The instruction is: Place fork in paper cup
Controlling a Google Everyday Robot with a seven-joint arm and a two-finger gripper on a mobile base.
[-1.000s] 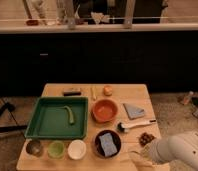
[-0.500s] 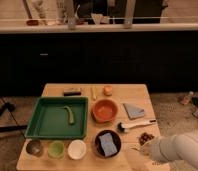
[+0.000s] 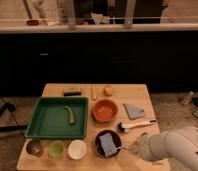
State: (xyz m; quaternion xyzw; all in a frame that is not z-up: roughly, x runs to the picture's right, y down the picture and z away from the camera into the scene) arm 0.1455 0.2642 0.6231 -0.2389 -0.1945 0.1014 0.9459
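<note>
My gripper (image 3: 137,148) hangs low over the table's front right, at the end of the white arm (image 3: 172,147) that comes in from the lower right. It is shut on the fork (image 3: 123,147), a thin silver strip that sticks out to the left over the rim of the black bowl (image 3: 99,137). The paper cup (image 3: 77,149), small, round and white, stands at the front edge left of the black bowl, a bowl's width from the fork's tip.
A blue sponge (image 3: 108,143) lies in the black bowl. A light green cup (image 3: 56,148) and a grey cup (image 3: 34,147) stand left of the paper cup. Behind are a green tray (image 3: 57,100), an orange bowl (image 3: 105,110), a white-handled tool (image 3: 137,124) and a grey cloth (image 3: 134,110).
The arm has risen and moved a little left, bringing the gripper and the fork from just right of the black bowl up to its rim.
</note>
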